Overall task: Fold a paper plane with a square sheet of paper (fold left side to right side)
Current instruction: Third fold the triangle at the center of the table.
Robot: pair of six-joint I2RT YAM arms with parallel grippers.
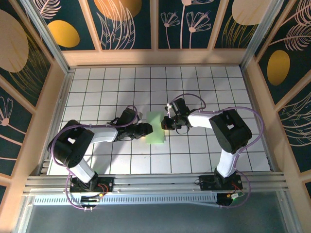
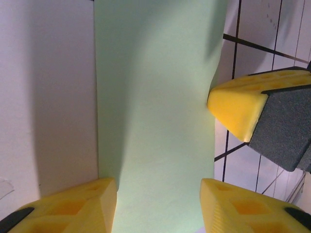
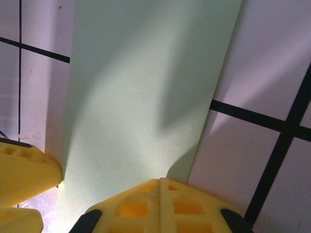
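Sheet of paper (image 1: 156,127): smooth pale green oblong, long axis near-to-far on tiled counter (image 1: 204,87); left fingers (image 2: 82,208) spread astride it, right fingers (image 3: 146,208) pressed together

L arm (image 1: 99,132) & R arm (image 1: 228,127): blk housings, white links, purple cables; jaws yellow, dk-grey backs.

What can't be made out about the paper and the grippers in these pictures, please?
Top view: square sheet of paper too small to show creases; left gripper and right gripper cover its side edges.
Left wrist view: frame edges cut off the paper's ends.
Right wrist view: shut fingertips hide whether they pinch the paper.
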